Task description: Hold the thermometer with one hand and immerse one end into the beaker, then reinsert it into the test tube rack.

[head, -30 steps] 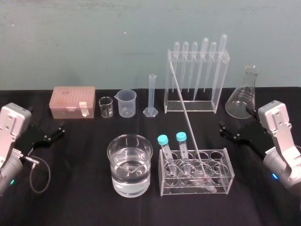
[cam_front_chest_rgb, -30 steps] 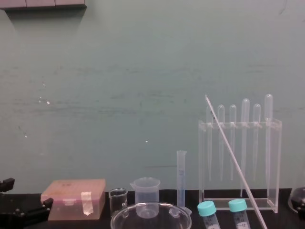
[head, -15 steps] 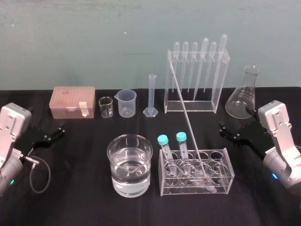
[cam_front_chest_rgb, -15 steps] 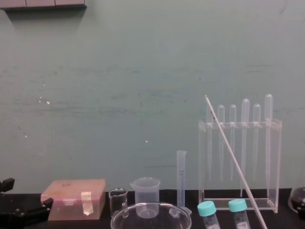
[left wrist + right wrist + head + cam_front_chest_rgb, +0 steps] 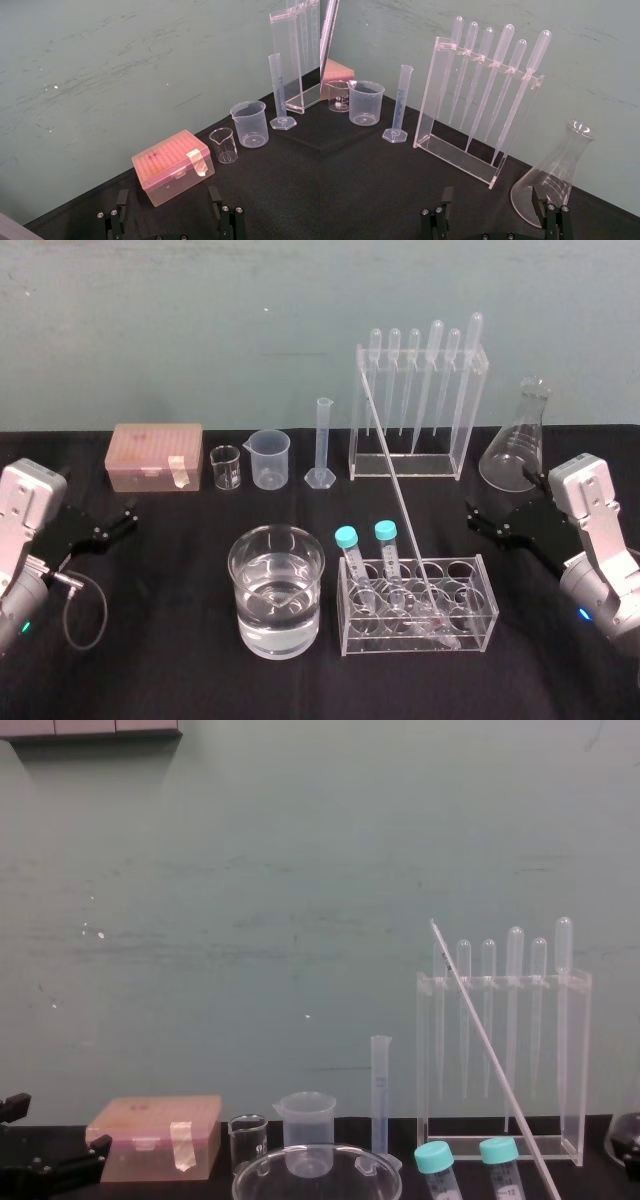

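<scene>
Presently, bearings are read on the head view, 12 o'clock pointing away from the robot.

- The thermometer (image 5: 399, 490) is lodged with its lower end in the test tube rack (image 5: 475, 625), a low clear block with round wells at about 5 o'clock on the black tabletop (image 5: 170, 640). The rod is tilted, its upper end leaning toward 11 o'clock and crossing in front of the pipette stand (image 5: 465, 410). It is touched by neither gripper.
- Two teal-capped tubes (image 5: 346, 536) are seated in the rack's wells on the 9 o'clock side, just beside the rod.
- The beaker (image 5: 278, 640), partly filled with clear liquid, is set just beside the rack at its 9 o'clock, apart from the thermometer.
- The left gripper (image 5: 128, 515) is held low at 9 o'clock, well apart from the beaker. Its fingers (image 5: 121, 200) are spread wide with nothing between them.
- The right gripper (image 5: 472, 515) is held at 3 o'clock, near the rack's far right corner but not touching it. Its fingers (image 5: 447, 197) are likewise parted and empty.
- Along the 12 o'clock edge, from 10 toward 2, are ranged a pink tip box (image 5: 157, 455), a small glass beaker (image 5: 226, 468), a plastic beaker (image 5: 270, 460), a graduated cylinder (image 5: 323, 440), the pipette stand hung with six pipettes (image 5: 434, 360), and an Erlenmeyer flask (image 5: 518, 445).
</scene>
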